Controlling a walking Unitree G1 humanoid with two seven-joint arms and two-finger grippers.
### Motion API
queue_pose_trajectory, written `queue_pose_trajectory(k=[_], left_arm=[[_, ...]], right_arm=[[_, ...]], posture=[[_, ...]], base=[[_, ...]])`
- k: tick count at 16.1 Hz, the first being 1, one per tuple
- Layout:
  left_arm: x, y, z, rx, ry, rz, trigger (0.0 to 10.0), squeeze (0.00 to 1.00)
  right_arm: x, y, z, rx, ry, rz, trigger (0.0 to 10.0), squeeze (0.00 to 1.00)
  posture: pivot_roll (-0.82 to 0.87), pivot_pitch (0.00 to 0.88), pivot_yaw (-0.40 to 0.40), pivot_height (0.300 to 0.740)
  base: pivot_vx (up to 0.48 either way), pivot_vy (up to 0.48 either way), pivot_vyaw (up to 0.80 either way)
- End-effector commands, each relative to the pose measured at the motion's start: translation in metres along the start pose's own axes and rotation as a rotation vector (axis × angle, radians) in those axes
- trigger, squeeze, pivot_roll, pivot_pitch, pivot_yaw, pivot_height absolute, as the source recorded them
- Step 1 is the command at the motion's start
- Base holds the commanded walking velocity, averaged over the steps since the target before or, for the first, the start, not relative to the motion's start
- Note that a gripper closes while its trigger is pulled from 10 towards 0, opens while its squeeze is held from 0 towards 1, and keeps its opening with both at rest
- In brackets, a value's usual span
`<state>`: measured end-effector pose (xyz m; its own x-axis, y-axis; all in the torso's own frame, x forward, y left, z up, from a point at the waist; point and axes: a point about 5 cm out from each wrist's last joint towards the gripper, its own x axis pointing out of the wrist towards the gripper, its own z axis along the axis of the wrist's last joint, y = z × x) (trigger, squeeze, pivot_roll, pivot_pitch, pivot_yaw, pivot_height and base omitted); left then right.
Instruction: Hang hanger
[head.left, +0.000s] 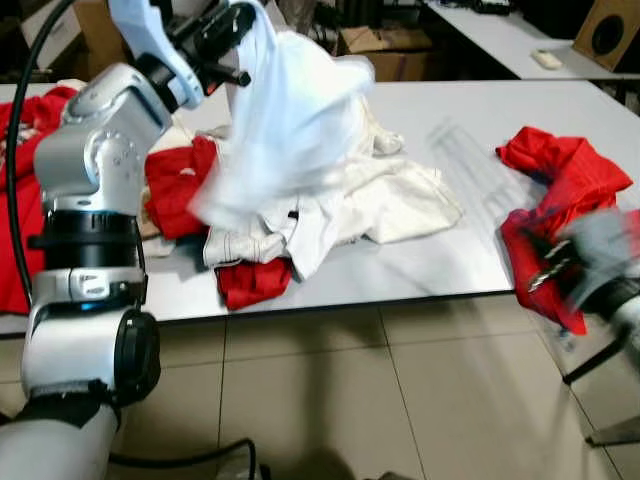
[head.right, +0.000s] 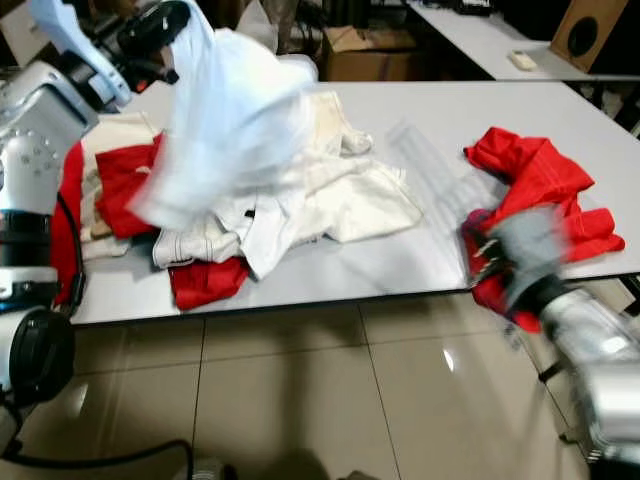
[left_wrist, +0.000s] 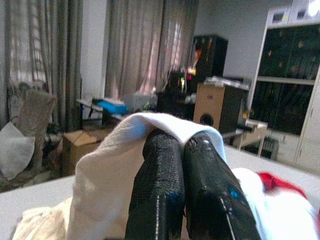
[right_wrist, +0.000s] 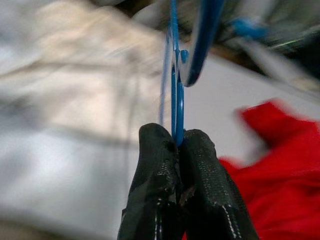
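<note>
Right gripper (right_wrist: 175, 142): fingers pinched tight on a blue wire hanger (right_wrist: 176, 75). The wire rises straight out between the fingertips, long axis in line with them. In the head views this arm is motion-blurred at the near right edge of the white table (head.left: 470, 110), in front of a red garment (head.left: 565, 175); the hanger is a faint streak there.

Left gripper (left_wrist: 182, 150): fingers closed on a white garment (head.left: 290, 120), held raised over the far left of the table. The cloth drapes over both fingertips.

Below it, a heap of white and red clothes (head.left: 330, 200).

Hanger lies right of the lifted garment, well apart. Judgement: the right arm must carry it left toward the cloth; the garment's opening cannot be made out.
</note>
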<state>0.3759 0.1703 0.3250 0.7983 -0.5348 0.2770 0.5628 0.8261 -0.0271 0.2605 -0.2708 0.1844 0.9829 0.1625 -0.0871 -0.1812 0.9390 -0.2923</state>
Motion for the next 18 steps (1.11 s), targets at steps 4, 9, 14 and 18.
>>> queue_pose_trajectory(k=[4,9,14,18], left_arm=[[0.010,-0.012,-0.031,0.133,0.182,-0.019,0.0,0.00],[0.005,-0.029,-0.066,0.235,0.380,-0.194,0.0,0.00],[0.013,-0.034,-0.031,0.041,0.164,-0.169,0.0,0.00],[0.017,-0.023,-0.016,0.015,0.076,-0.092,0.0,0.00]], right_arm=[[-0.022,0.034,0.039,0.146,-0.263,0.321,10.0,0.00],[-0.025,0.058,0.021,0.178,-0.168,0.423,10.0,0.00],[-0.020,0.074,0.001,0.145,-0.022,0.503,10.0,0.00],[-0.012,0.067,0.000,0.085,-0.010,0.423,10.0,0.00]], posture=[[-0.07,0.000,0.027,0.740],[-0.07,0.000,0.038,0.740],[-0.06,0.000,0.024,0.740],[-0.06,0.000,0.024,0.740]], base=[[0.000,0.000,0.00],[0.000,0.000,0.00],[0.000,0.000,0.00],[0.000,0.000,0.00]])
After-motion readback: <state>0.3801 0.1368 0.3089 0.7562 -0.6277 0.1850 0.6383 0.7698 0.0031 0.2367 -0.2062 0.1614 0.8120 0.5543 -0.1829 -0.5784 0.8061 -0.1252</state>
